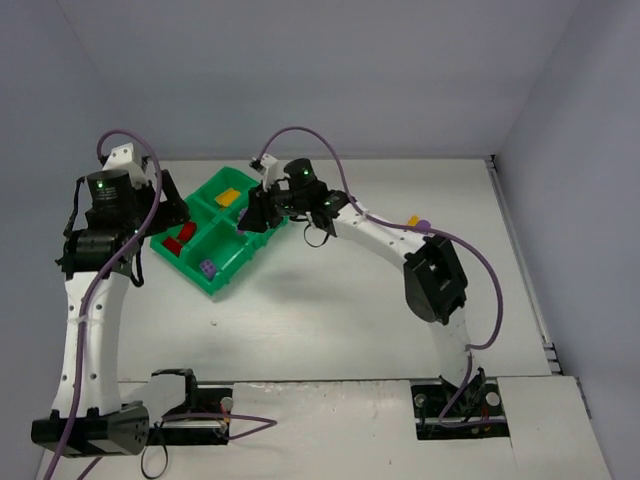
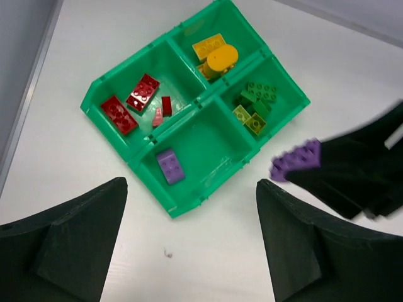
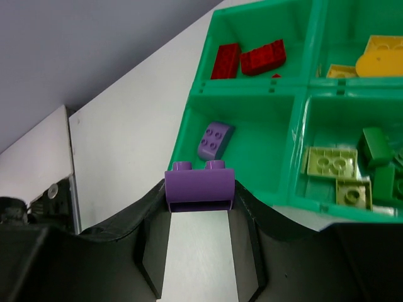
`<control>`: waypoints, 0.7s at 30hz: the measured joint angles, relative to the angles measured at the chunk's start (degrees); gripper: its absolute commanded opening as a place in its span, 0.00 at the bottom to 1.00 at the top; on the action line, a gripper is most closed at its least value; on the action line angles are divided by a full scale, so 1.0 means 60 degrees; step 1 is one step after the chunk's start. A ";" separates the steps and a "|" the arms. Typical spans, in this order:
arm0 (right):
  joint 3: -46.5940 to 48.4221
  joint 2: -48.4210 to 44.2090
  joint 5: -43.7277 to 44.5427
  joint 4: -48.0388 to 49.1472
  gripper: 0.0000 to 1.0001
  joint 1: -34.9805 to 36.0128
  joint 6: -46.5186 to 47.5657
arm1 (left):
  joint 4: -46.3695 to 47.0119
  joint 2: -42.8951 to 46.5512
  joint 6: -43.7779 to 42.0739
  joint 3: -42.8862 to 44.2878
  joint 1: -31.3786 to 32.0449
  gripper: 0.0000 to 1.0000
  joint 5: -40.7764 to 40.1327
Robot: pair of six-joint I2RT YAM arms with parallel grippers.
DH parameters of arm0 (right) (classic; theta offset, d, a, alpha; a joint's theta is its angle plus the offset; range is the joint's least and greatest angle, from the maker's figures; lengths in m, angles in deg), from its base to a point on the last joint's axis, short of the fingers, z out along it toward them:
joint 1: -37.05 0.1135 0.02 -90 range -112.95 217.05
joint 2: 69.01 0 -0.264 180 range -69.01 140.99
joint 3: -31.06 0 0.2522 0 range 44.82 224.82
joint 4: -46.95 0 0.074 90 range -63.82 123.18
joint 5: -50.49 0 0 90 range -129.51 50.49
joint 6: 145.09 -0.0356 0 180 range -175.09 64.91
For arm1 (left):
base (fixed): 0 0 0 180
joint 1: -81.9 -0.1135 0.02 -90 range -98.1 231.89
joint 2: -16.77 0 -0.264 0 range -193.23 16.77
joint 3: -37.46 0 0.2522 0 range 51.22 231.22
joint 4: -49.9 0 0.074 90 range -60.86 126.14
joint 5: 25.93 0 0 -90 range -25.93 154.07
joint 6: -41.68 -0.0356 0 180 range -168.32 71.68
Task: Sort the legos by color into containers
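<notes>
A purple brick (image 3: 200,187) is gripped by the right hand (image 3: 200,212) just beside the tray (image 2: 204,104), over the counter (image 2: 126,38). A second purple brick (image 2: 170,167) lies alone in one compartment. The left hand (image 2: 191,189) is held wide open

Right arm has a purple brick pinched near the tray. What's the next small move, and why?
Probably ease the right gripper forward until the held purple brick hangs over the compartment with the loose purple brick, then open. In the right wrist view the held brick sits at that compartment's near wall, not clearly over its floor. The left gripper is open and empty.
</notes>
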 measured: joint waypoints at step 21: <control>0.2233 0.2667 0.2018 -0.0007 0.63 0.0601 -0.0273 | -0.1115 0.0991 -0.0106 -0.0594 0.0321 0.77 0.0535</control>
